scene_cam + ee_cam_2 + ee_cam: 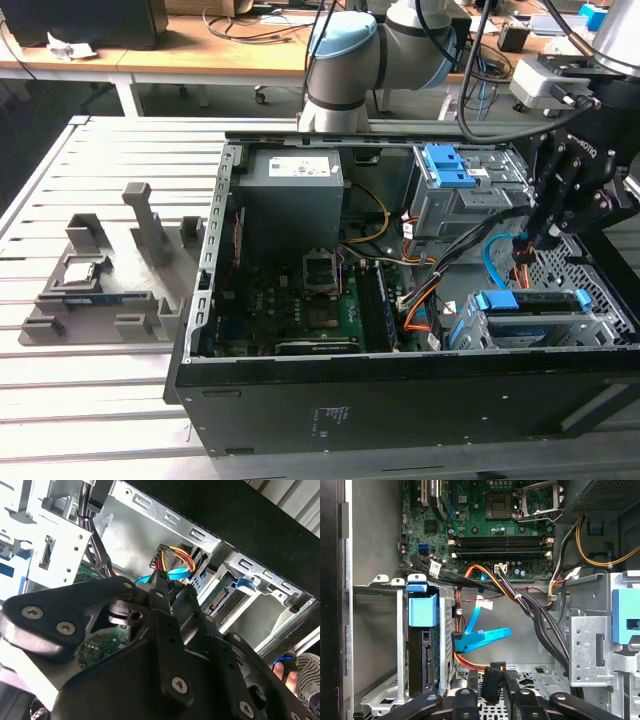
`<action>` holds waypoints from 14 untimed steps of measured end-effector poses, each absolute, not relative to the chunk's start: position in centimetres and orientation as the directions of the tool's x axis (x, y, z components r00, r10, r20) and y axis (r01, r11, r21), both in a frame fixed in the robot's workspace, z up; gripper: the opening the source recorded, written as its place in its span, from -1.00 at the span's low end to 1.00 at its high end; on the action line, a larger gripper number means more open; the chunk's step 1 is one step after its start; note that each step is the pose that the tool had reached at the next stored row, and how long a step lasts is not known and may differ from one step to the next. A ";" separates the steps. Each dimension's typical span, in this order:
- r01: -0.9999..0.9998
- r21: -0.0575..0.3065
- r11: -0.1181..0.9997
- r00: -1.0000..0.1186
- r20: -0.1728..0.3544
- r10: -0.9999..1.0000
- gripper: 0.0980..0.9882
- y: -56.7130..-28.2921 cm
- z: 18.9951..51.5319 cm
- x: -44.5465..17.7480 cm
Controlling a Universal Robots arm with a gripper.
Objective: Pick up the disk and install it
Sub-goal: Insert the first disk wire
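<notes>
Lower right of the exterior view: the silvery rectangular metal disk (pixel 545 303) sits in its grey cage (pixel 600 325). It looks rigid, dense and shock-sensitive, so you take it by its blue side rails. The end effector (pixel 522 255) is closed on a black cable plug (pixel 492 685).

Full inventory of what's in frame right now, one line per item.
open black computer case: 1, black, on the table
slatted grey metal table: 1, grey, under everything
green motherboard: 1, green, inside the case
grey box-shaped power supply: 1, grey, far side of the case
grey metal drive cage with blue latch: 1, grey, toward the exterior view's right of the power supply
silvery disk with blue side rails: 1, silver, seated in the near cage
flat blue data cable: 1, blue, beside the disk
grey plastic parts fixture: 1, grey, table, exterior view's left
black cable plug: 1, black, in the hand
robot arm: 1, grey and light blue, behind the case
hand: 1, black, shut on the plug
</notes>
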State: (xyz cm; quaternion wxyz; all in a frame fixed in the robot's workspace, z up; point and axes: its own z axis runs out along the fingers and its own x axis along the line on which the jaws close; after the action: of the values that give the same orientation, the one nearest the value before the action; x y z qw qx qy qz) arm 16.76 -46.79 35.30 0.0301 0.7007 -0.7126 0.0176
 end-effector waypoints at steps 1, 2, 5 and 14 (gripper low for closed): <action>-1.000 0.017 0.017 -0.016 0.068 -0.998 -0.59 -46.8 35.3 16.8; -1.000 0.017 0.017 -0.016 0.069 -0.997 -0.71 -46.8 35.3 16.8; -1.000 0.017 0.017 -0.016 0.071 -0.997 -0.78 -46.8 35.3 16.8; -1.000 0.017 0.017 -0.016 0.076 -0.997 -0.78 -47.1 35.3 16.8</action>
State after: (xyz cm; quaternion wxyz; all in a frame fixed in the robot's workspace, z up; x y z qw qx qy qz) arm 16.77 -47.13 35.31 0.0329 0.7007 -0.7124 0.0205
